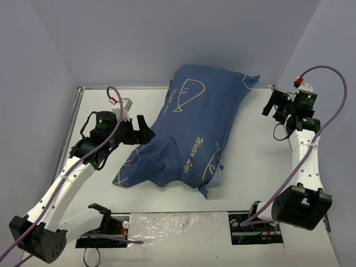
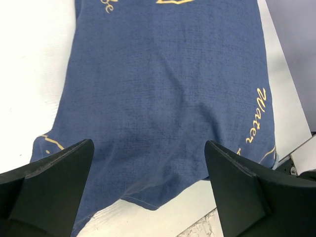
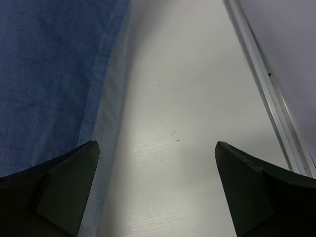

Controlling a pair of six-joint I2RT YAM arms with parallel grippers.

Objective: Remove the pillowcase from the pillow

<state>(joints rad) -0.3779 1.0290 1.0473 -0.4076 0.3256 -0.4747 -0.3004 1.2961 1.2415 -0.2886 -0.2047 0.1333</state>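
- The pillowcase (image 1: 189, 130) lies slantwise on the table (image 1: 250, 167), printed face up, with cream whales and script showing. It looks puffed and full.
- One end of the pillowcase points to the table's far right. The other end points to the near left.
- The pillow is inside the pillowcase, and none of its white shows in any view.
- A paler grey-blue flap (image 1: 216, 177) shows at the pillowcase's near right corner.
- The left gripper (image 1: 149, 132) sits at the left edge of the pillowcase, towards its near-left end. Its fingers are spread wide and grasp nothing.
- In the left wrist view the left gripper (image 2: 149, 148) has the pillowcase (image 2: 163, 89) between its spread fingers, with the hem just below. I cannot tell whether the fingers touch the cloth.
- The right gripper (image 1: 272, 108) is well to the right of the pillowcase, about level with its far right corner. Its fingers are released wide and it is empty.
- In the right wrist view the right gripper (image 3: 157, 148) is over bare table (image 3: 187, 98). The pillowcase (image 3: 49, 74) fills the left of that picture, with a pale strip along its edge.
- A metal rail (image 3: 266, 89) runs along the table edge, on the side of the right gripper away from the pillowcase.
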